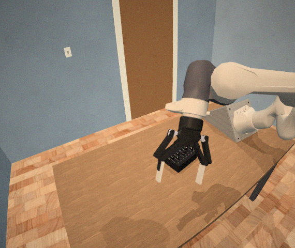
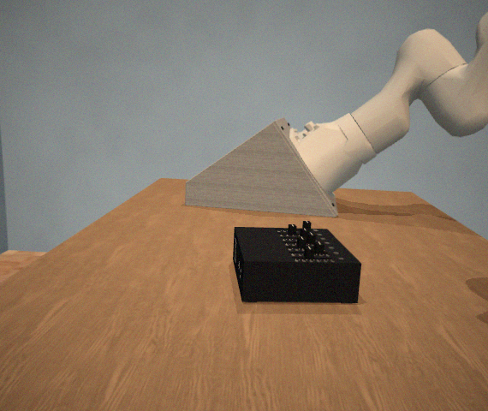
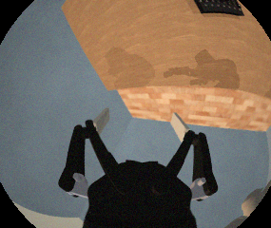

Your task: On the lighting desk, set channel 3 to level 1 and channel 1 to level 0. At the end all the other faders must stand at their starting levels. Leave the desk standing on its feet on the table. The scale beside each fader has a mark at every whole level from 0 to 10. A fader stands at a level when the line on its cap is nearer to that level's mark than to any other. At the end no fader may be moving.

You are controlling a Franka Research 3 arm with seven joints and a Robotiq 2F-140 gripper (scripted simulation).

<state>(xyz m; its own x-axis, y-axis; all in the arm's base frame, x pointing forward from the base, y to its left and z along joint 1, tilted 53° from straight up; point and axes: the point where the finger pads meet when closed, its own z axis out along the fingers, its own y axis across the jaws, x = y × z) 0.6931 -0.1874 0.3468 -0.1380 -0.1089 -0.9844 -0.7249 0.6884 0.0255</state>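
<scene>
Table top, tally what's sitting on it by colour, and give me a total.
Black: 1, the lighting desk.
Grey: 1, the wedge-shaped arm mount.
Total: 2 things resting on the table. The gripper hangs above the desk, jaws open and holding nothing.

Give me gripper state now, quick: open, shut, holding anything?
Gripper: fully open, holding nothing, up in the air and clear of the lighting desk.

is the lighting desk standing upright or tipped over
Upright. In the exterior view the lighting desk sits flat on the table, faders pointing up.
</scene>
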